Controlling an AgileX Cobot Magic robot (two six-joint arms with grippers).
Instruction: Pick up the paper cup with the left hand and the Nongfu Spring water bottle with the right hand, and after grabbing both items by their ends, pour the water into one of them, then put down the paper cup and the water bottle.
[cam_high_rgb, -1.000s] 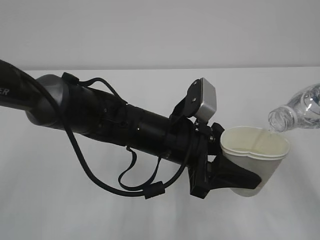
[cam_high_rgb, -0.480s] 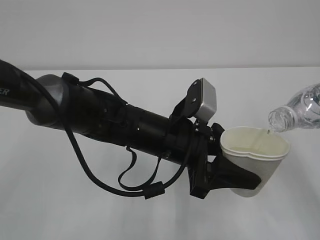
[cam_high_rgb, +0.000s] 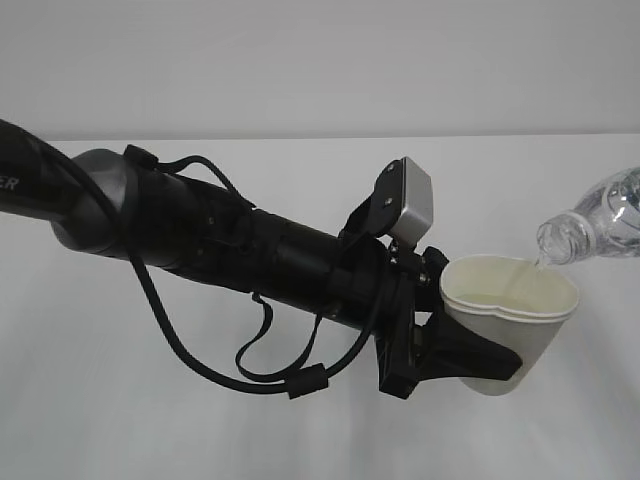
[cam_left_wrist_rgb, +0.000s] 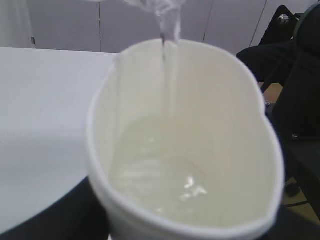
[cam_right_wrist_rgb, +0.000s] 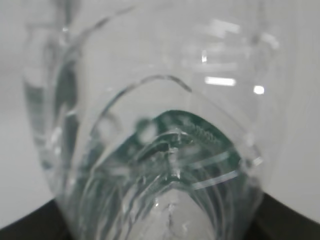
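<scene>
- Exterior view: one cup (cam_high_rgb: 512, 322) and one bottle (cam_high_rgb: 595, 222), both up off the white table (cam_high_rgb: 200, 420).
- Left gripper (cam_high_rgb: 455, 350) pinches the cup's lower wall, squashing its rim a bit.
- Bottle is tipped, mouth over the cup's rim, thin stream of water (cam_left_wrist_rgb: 165, 170) pooling inside.
- Right wrist view is all bottle, so can't actually see those jaws; looks like they're clamped round it.

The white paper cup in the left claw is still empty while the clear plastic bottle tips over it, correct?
Not empty. The left wrist view shows water pooled in the white paper cup, with a thin stream falling in. The clear plastic bottle does tip over it.
</scene>
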